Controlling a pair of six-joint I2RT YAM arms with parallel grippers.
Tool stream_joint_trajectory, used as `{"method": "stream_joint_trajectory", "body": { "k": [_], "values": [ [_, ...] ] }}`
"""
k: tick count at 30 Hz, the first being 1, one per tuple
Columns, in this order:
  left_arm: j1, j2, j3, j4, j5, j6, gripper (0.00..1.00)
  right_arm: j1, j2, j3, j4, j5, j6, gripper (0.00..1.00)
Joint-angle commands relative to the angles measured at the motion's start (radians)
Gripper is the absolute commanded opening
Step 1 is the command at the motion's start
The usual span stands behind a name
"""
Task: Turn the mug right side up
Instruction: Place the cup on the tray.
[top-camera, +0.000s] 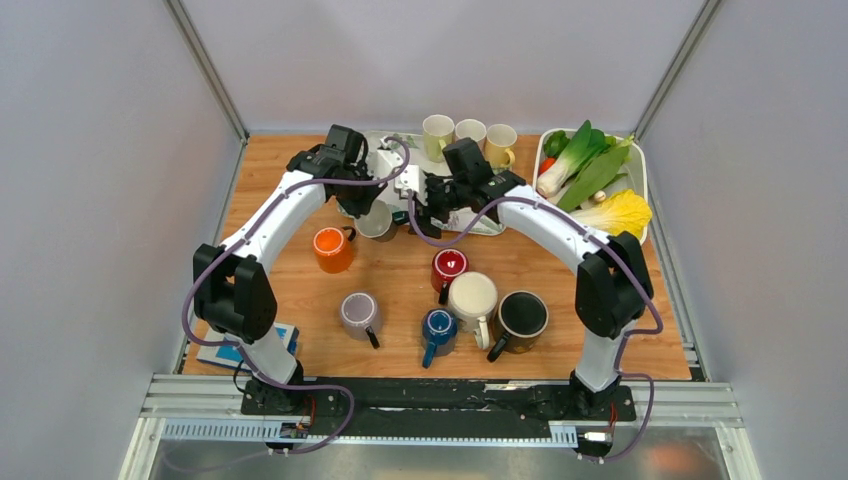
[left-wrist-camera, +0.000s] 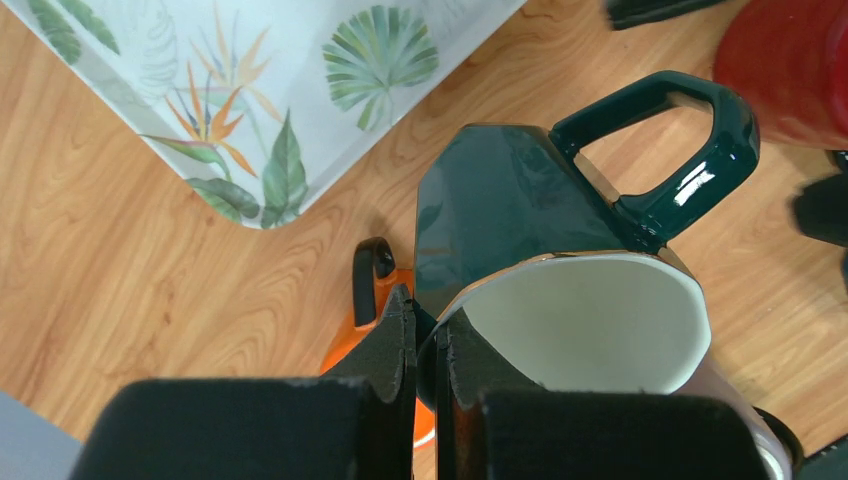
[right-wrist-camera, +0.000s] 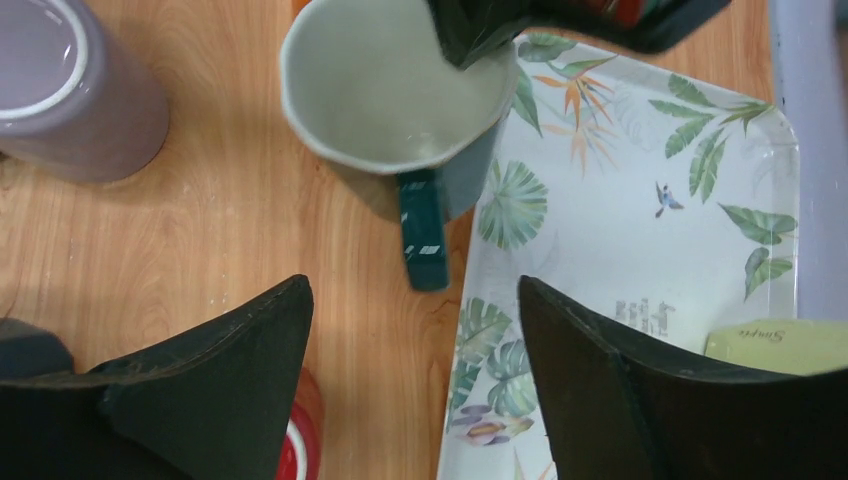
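Mug (right-wrist-camera: 385, 95) is held mouth-up at the tray (right-wrist-camera: 620, 230) corner, rim clenched by the left gripper (left-wrist-camera: 425, 350); right gripper (right-wrist-camera: 415, 330) is seen released nearby. Base should be seated flat before the rim is freed.

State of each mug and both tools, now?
green mug: upright, mouth up, rim gripped
left tool: shut on green mug's rim
right tool: open, empty
orange mug: upside down
red mug: upside down
purple mug: upside down
blue mug: upside down
cream mug: upside down
black mug: upside down
back row of pale mugs: upright
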Motion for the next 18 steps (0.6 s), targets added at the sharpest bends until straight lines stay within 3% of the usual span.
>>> {"method": "stream_joint_trajectory", "body": {
  "k": [1, 14, 18],
  "values": [
    [0.001, -0.022, 0.068, 0.003, 0.055, -0.071, 0.0, 0.003, 0.09, 0.157, -0.156, 0.036, -0.064, 0.8],
    [0.001, -0.014, 0.105, -0.005, 0.091, -0.156, 0.0, 0.091, 0.121, 0.151, -0.17, 0.083, -0.214, 0.65],
    [0.001, -0.006, 0.121, -0.011, 0.13, -0.193, 0.0, 0.109, 0.132, 0.151, -0.169, 0.105, -0.215, 0.47]
  ]
}}
